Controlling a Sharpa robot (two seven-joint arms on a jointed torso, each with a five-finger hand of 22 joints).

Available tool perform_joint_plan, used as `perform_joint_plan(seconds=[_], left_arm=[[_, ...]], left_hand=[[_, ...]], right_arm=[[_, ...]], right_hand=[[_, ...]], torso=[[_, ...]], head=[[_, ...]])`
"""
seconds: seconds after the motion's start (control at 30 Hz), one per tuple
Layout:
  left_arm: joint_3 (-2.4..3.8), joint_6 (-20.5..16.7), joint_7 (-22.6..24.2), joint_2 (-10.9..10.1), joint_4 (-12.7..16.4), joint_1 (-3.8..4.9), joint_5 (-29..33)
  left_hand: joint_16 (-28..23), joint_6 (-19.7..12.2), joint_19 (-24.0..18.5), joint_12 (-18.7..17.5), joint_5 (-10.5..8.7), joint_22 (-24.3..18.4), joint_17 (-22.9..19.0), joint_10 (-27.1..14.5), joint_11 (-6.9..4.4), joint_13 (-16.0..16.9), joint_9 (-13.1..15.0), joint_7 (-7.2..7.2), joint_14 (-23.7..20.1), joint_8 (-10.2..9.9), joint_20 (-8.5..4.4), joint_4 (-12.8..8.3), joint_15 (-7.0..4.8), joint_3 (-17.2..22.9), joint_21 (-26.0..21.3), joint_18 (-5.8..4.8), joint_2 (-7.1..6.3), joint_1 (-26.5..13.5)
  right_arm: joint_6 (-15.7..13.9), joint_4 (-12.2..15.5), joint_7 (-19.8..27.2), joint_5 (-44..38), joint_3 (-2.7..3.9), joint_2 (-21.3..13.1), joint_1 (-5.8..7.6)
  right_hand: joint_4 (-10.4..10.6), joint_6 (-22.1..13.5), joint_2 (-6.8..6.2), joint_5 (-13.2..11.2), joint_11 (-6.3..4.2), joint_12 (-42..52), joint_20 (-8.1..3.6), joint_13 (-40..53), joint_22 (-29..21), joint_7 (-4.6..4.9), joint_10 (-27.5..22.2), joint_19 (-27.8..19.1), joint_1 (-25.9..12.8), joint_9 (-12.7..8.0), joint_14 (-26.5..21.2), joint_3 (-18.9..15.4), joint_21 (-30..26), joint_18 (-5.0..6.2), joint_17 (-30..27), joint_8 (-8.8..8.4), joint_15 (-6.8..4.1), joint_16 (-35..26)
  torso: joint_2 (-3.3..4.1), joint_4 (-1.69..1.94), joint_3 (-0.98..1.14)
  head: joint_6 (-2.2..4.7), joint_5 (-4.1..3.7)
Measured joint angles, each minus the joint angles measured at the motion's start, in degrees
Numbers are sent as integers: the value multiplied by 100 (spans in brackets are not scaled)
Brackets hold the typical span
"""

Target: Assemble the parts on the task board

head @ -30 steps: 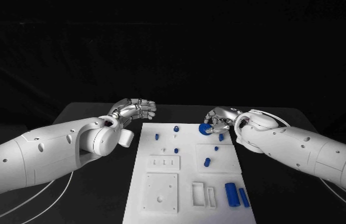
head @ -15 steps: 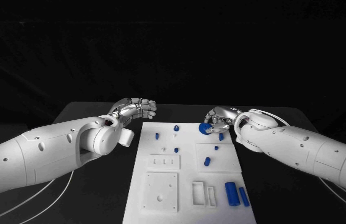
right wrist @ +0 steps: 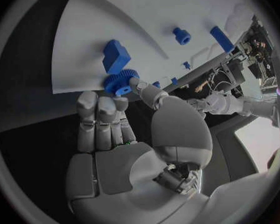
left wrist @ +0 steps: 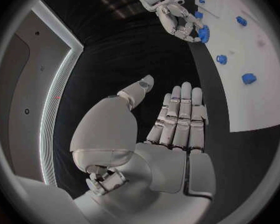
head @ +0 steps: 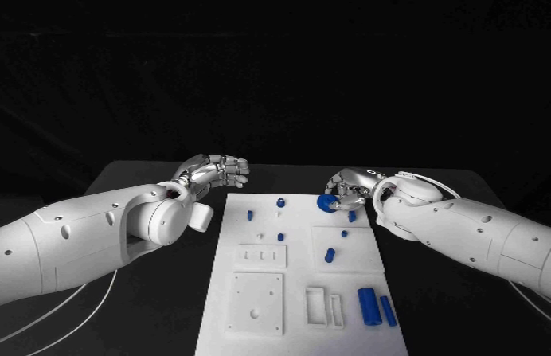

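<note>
Left robot hand: hovers above the black surface, just off the far left corner of the task board; fingers extended side by side, thumb apart, nothing in its grasp.

Task board: white plate lying lengthwise in the middle of the surface, between the two arms. Near end carries a raised white square block with small holes and, beside it, two narrow white frames.

Parts, left to right: small blue peg near the left edge; blue peg at the far end; small blue peg mid-board; short blue cylinder right of centre; tiny blue piece beyond it; large blue cylinder and blue bar side by side at the near right corner.

Blue gear: at the far right part of the board, pinched by the right robot hand; whether it touches the board cannot be told.

Right robot hand: over the board's far right corner, thumb and fingertips closed on the blue gear.
</note>
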Motion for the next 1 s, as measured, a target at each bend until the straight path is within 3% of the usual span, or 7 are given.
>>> perform_joint_plan(seconds=[0.17,0.27,0.4,0.6,1.0], left_arm=[[0,4,0,2,5,0,0],[0,7,0,2,6,0,0],[0,9,-1,2,6,0,0],[0,12,-2,-1,9,0,0],[1,16,-3,4,-10,0,-1]], left_hand=[[-23,0,0,-22,0,0,9,-21,21,0,-6,0,0,0,0,0,0,0,0,-1,52,-52],[-23,0,0,-22,0,0,9,-22,21,0,-6,0,0,0,0,0,0,0,0,-1,52,-52],[-23,0,0,-22,0,0,8,-21,21,-5,-5,0,0,0,0,0,0,0,0,-1,52,-52],[-23,0,0,-22,0,3,8,-21,21,-5,-5,0,0,0,0,0,0,0,0,-2,52,-52],[-23,0,0,-22,0,4,7,-22,21,-4,-5,0,0,0,0,0,0,0,0,-3,52,-52]], right_arm=[[82,12,0,-23,1,-1,17],[100,12,-5,-44,2,-1,21],[91,17,-14,-98,2,1,22],[-12,49,-55,-242,-9,4,11],[-458,219,-248,-676,-55,-28,-60]], right_hand=[[239,-41,8,-188,0,0,9,0,0,-40,-80,-10,-12,4,-9,437,-1,0,21,16,-5,-23],[288,-42,30,-213,-1,22,9,0,0,-39,-82,-10,-36,4,-9,500,-1,0,21,17,-5,-23],[297,-43,45,-213,-10,22,10,0,0,-39,-92,-10,-52,9,-9,510,-1,0,29,17,-4,-23],[339,-42,-45,-358,-11,60,29,0,0,-39,-93,10,-172,48,16,485,36,0,35,101,-28,-23],[273,-42,-227,-367,-11,88,-14,-20,0,-40,-92,77,-287,84,80,166,67,0,35,199,-86,-22]], torso=[[-1,-3,0],[-1,-2,0],[-2,-1,0],[-2,-1,0],[1,-1,0]], head=[[-1,-1],[-2,-7],[-5,-12],[4,-15],[14,-12]])
